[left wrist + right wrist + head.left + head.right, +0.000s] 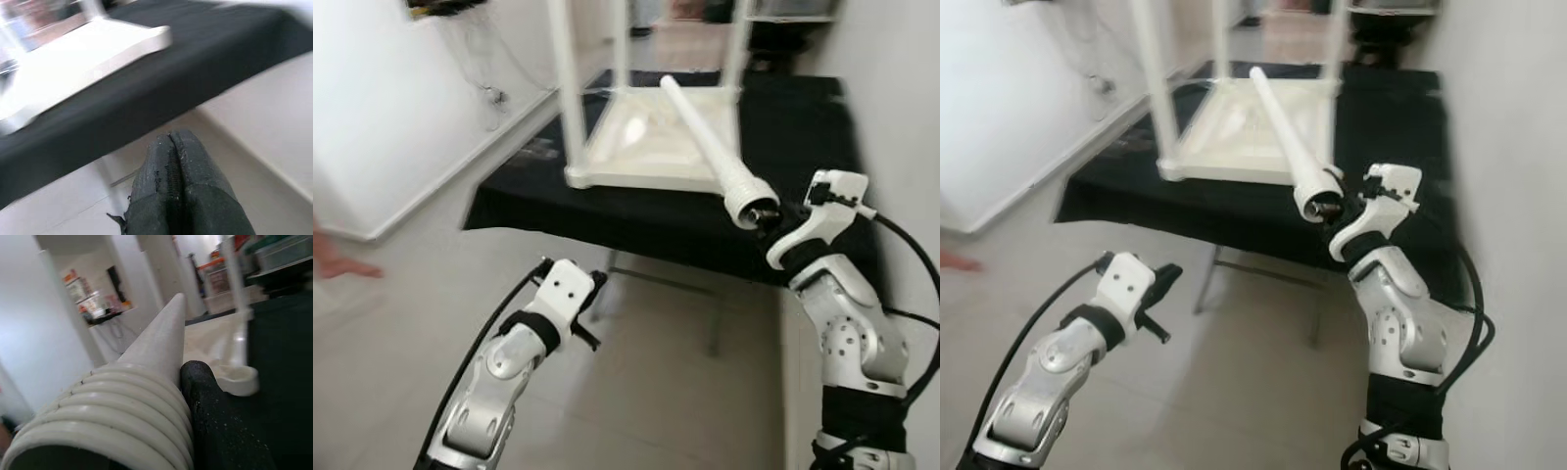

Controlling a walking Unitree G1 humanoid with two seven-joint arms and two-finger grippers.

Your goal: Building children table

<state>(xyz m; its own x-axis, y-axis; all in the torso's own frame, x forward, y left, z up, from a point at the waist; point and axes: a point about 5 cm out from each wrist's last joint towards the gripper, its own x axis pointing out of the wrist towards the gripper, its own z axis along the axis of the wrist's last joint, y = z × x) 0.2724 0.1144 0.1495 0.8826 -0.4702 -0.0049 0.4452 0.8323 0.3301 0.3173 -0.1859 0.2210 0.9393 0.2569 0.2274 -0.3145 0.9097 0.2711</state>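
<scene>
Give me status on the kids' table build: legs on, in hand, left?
Done: the white tabletop lies upside down on the black-covered table with three legs standing. In hand: right gripper holds the fourth leg by its ribbed end. Left: fitting it. Left gripper idles shut below.

Bright, even daylight throughout; both wrist views are blurred and soft.

Upright legs (570,88) of upturned table: cut off by top edge
Right gripper (766,217): fingertips hidden behind ribbed end of loose leg (710,147)
Hand (337,262) of a person: blurred, cut by left edge
Black worktop (205,49): blurred in left wrist view
</scene>
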